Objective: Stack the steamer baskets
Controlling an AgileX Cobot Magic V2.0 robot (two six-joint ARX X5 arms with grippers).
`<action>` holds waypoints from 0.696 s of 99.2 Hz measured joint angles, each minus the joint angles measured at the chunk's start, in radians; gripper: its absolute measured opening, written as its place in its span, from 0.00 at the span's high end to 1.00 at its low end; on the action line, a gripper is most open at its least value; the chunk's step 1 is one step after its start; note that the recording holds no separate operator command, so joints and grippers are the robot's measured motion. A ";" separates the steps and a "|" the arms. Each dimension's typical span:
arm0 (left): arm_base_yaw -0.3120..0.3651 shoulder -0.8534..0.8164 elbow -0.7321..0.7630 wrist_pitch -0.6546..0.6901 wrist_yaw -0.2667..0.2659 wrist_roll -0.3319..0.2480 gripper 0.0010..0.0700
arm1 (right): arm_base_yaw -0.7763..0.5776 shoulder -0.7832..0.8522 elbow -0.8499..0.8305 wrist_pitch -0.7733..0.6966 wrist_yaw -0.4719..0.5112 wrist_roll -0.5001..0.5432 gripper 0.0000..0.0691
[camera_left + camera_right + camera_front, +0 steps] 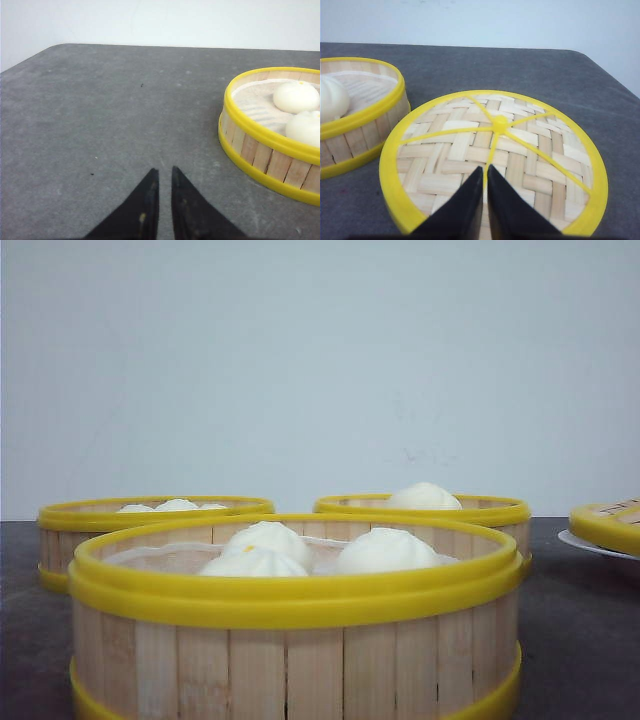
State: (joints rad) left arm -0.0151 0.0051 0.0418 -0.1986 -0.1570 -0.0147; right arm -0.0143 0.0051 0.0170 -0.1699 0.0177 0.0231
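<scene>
Three steamer baskets sit on the gray counter [570, 610], each with white buns [385, 550] inside. The near basket [300, 640] is in front, the left basket [60, 540] and the right basket [500, 515] are behind it (none stacked yet). The left pincer [164, 175] is pressed together over bare counter. The right pincer [485, 172] is pressed together too, hanging over the woven lid [530, 150], which lies on a white plate [590, 543].

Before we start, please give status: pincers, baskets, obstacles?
Both pincers shut, empty. Three steamer baskets apart on table, unstacked, buns inside. Lid below right pincer.
</scene>
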 joint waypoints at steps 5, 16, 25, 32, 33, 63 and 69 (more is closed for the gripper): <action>0.000 0.000 0.000 0.000 0.000 0.000 0.99 | 0.000 0.000 0.000 0.000 0.000 0.000 0.98; 0.000 0.000 0.000 0.000 0.000 0.000 0.99 | 0.000 0.000 0.000 0.000 0.000 0.000 0.98; 0.000 0.000 0.000 0.000 0.000 0.000 0.99 | 0.000 0.000 0.000 0.000 0.000 0.000 0.98; 0.000 0.000 0.000 0.000 0.000 0.000 0.99 | 0.000 0.000 0.000 0.000 0.000 0.000 0.98; 0.000 0.000 0.000 0.000 0.000 0.000 0.99 | 0.000 0.000 0.000 0.000 0.000 0.000 0.98; 0.000 0.000 0.000 0.000 0.001 -0.061 0.99 | 0.000 0.000 0.000 0.000 -0.060 0.173 0.98; 0.000 0.000 0.000 0.000 0.001 -0.117 0.99 | 0.000 0.000 0.000 0.001 -0.108 0.251 0.98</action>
State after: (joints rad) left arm -0.0151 0.0051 0.0418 -0.1986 -0.1562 -0.1314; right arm -0.0143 0.0051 0.0170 -0.1688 -0.0906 0.2745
